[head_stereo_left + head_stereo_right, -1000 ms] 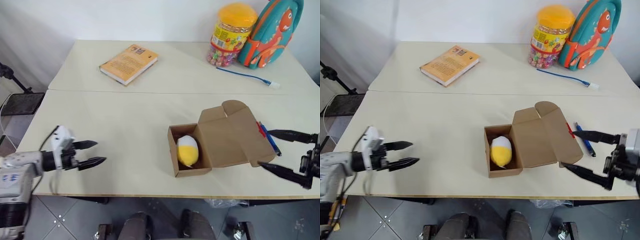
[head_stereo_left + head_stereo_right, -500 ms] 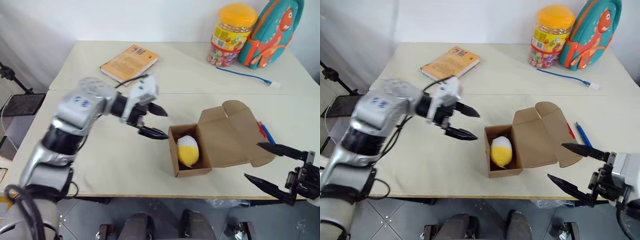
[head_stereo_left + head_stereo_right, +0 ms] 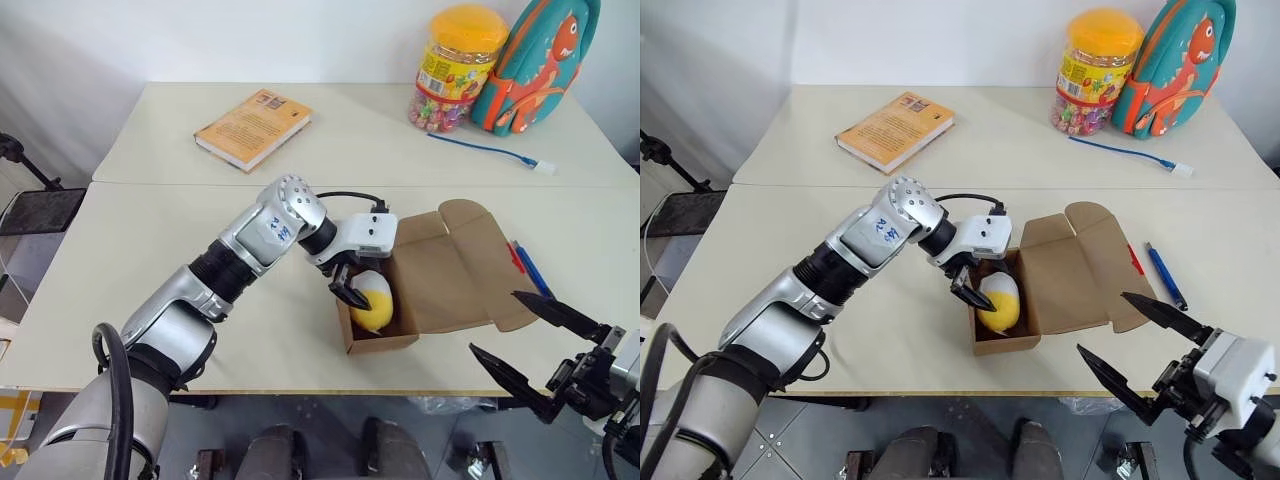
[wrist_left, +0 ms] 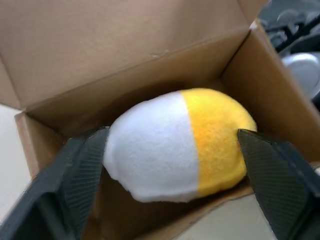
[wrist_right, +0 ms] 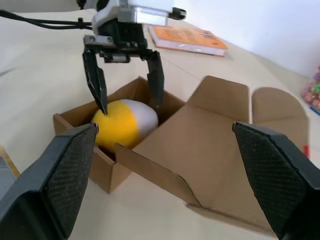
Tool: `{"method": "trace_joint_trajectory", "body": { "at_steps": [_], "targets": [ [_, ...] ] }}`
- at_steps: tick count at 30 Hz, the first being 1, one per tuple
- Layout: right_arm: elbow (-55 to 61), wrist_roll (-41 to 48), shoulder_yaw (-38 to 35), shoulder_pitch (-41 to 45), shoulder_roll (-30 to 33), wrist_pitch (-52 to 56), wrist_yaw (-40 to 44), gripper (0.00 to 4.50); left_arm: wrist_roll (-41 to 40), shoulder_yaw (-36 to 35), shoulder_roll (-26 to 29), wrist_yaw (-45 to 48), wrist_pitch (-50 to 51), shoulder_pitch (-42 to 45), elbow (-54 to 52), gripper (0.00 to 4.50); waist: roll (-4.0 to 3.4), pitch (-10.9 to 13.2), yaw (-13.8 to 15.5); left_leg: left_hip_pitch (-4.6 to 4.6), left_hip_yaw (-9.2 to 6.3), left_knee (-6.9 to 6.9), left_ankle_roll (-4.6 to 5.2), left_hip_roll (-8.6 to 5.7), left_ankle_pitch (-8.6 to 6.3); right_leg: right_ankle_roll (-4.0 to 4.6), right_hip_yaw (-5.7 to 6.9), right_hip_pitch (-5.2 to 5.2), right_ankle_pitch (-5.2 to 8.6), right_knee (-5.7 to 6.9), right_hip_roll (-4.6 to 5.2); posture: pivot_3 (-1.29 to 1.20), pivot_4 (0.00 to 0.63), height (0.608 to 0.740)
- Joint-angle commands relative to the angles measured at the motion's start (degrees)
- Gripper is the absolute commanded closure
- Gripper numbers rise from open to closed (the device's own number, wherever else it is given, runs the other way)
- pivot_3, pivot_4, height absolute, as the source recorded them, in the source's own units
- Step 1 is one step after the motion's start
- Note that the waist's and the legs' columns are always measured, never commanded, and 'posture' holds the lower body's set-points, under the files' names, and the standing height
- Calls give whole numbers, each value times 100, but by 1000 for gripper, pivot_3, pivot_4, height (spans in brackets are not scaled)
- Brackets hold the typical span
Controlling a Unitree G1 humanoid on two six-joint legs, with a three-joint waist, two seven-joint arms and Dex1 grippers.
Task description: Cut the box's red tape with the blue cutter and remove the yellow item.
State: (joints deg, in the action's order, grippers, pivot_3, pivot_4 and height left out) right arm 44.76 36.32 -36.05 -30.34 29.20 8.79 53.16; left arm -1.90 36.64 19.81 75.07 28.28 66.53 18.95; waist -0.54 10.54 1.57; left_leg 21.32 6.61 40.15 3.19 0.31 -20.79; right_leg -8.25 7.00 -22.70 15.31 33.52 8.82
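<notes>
The table (image 3: pixel 150 240) runs wide and pale, with a book (image 3: pixel 253 127) far left and a candy jar (image 3: pixel 456 68), a backpack (image 3: pixel 536 62) and a cable (image 3: pixel 485 151) along the far right. Near the middle the box (image 3: pixel 455 275) lies already open, its lid flung back to the right, so the cutting looks done. A second ago the left arm hung out by the table's near left edge; it has since swung across to the box, and the left gripper (image 3: pixel 352 285) now reaches down into it. Its fingers are apart, straddling the yellow item (image 3: pixel 371 299), one at each end, but I cannot tell whether they touch it; they seem to be narrowing, not yet clamped. The item, half white and half yellow, rests inside the box. That puts the task at its last step: close, then lift out. The right gripper (image 3: pixel 1135 345) has backed off from the lid to the near right edge and hangs there empty, fingers spread wide. The cutter (image 3: pixel 1164 275) lies on the table just right of the lid, with a sliver of red tape (image 3: pixel 1135 260) beside it.
</notes>
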Motion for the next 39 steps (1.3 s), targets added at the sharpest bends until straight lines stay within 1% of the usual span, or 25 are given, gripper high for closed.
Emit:
{"method": "trace_joint_trajectory", "body": {
  "at_steps": [1, 3, 6, 9, 11, 12, 14, 16, 19, 22, 24, 26, 27, 30, 31, 33, 35, 37, 38, 39],
  "targets": [
    [125, -22, 50, 6, 20, -163, -144, 0, 126, -108, -101, 41, -204, 135, 28, 1446, 0, 0, 3, 0, 0, 0, 0, 1, 0, 0, 0, -1, 0, 2, 0, 0, 150, 740],
    [61, -6, 131, 50, 48, -174, -152, 0, 70, -205, -131, 89, -168, 125, -2, 2043, 0, 0, 2, 0, 0, 0, 1, 2, 0, 0, 1, -1, 0, 4, 0, 0, 150, 740],
    [-51, 476, 184, 320, -12, -7, -408, 0, -105, -402, -126, 194, -108, 25, 85, 2921, 0, 0, -6, 0, 2, 2, 3, 3, 1, 1, -1, -1, 0, 4, 0, 0, 150, 740],
    [-115, 469, 239, 335, 212, 33, -220, 0, -84, -596, -83, 132, -204, -39, 336, 3773, -1, 0, -7, -3, 2, 5, 5, 6, 1, 2, -3, -1, 1, 7, 0, 0, 150, 740],
    [-193, 621, 239, 414, 312, 61, -170, 0, -429, -1054, -168, 66, -19, -96, 369, 4386, 0, 0, -2, -3, 3, 5, 8, 8, 0, 3, -2, -2, 2, 10, -1, 0, 150, 740],
    [-241, 696, 243, 481, 371, 73, -141, 0, -645, -1347, -205, -6, 162, -140, 359, 4446, 0, 0, -2, -2, 2, 5, 11, 8, -1, 3, -1, -2, 2, 12, -1, 0, 150, 740],
    [-328, 815, 289, 648, 484, 127, -89, 0, -956, -1967, -271, -327, 54, -251, 429, 4446, 1, 1, -8, 0, 2, 6, 15, 9, -4, 3, -2, -4, 1, 13, 0, 0, 150, 740],
    [-403, 884, 358, 796, 577, 152, -40, 0, -1280, -2584, -243, -632, 218, -365, 410, 4446, 7, 4, -12, 1, 2, 14, 20, 12, -6, 3, -1, -3, 1, 15, 1, 0, 150, 740],
    [-601, 963, 465, 1059, 729, 191, 74, 0, -1572, -3280, 198, -775, 227, -759, 191, 4446, 3, 2, -45, -5, 1, 14, 20, 13, -6, 3, -1, -3, 1, 26, 1, 0, 150, 740],
    [-792, 973, 535, 1250, 873, 229, 205, 0, -1759, -3549, 623, -745, 449, -1114, -116, 4446, 4, 2, -50, -12, 5, 12, 19, 25, -6, 6, -1, -3, 2, 31, -14, 0, 150, 740],
    [-966, 954, 529, 1351, 1008, 235, 357, 0, -1733, -3290, 876, -429, 459, -1381, -556, 4446, 6, 3, -15, -11, 5, 12, 18, 24, -5, 6, 0, -4, 3, 32, -14, 0, 150, 740],
    [-1158, 843, 501, 1398, 1197, 194, 595, 0, -1723, -2824, 912, -149, 658, -1461, -990, 4048, 6, 3, 47, -6, 2, 16, 18, 18, -6, 6, -2, -2, 3, 31, -10, 0, 150, 740],
    [-1203, 833, 478, 1401, 1249, 184, 660, 0, -1661, -2664, 865, -117, 591, -1449, -1092, 3879, 8, 4, 115, -4, -5, 20, 18, 9, -6, 6, -8, 2, 2, 29, -7, 0, 150, 740],
    [-1143, 874, 367, 1275, 1331, 197, 780, 0, -1432, -1971, 587, 0, 618, -1206, -1300, 3013, 7, 4, 197, 9, -32, 51, 20, -8, -17, 6, -34, 14, 2, 26, -7, 0, 150, 740],
    [-1098, 868, 337, 1197, 1334, 197, 808, 0, -1317, -1729, 528, 79, 512, -1151, -1352, 2657, 7, 4, 194, 20, -39, 68, 22, -11, -22, 6, -35, 14, 2, 26, -9, 0, 150, 740],
    [-1033, 837, 297, 1064, 1334, 196, 842, 0, -1130, -1468, 358, -60, 468, -1060, -1324, 2077, 7, 4, 170, 27, -34, 80, 23, -21, -29, 5, -35, 13, 2, 23, -11, 0, 150, 740],
    [-994, 742, 241, 956, 1346, 193, 791, 0, -845, -1128, 91, -284, 505, -884, -1114, 1402, 8, 4, 145, 27, -32, 81, 23, -31, -29, 5, -34, 13, 2, 23, -14, 0, 150, 740],
    [-918, 696, 141, 830, 1298, 185, 687, 0, -398, -782, -104, -492, 113, -745, -823, 769, 8, 4, 135, 25, -28, 83, 23, -29, -28, 4, -35, 13, 2, 23, -17, 0, 150, 740],
    [-865, 714, 90, 765, 1269, 201, 642, 0, -251, -698, -172, -620, 142, -688, -700, 549, 8, 4, 132, 24, -26, 85, 23, -27, -28, 4, -35, 14, 2, 24, -18, 0, 150, 740],
    [-791, 735, 23, 680, 1234, 217, 595, 0, -65, -552, -204, -689, 189, -607, -579, 549, 7, 4, 122, 22, -25, 85, 22, -24, -27, 4, -36, 14, 2, 23, -18, 0, 150, 740]
  ]
}}
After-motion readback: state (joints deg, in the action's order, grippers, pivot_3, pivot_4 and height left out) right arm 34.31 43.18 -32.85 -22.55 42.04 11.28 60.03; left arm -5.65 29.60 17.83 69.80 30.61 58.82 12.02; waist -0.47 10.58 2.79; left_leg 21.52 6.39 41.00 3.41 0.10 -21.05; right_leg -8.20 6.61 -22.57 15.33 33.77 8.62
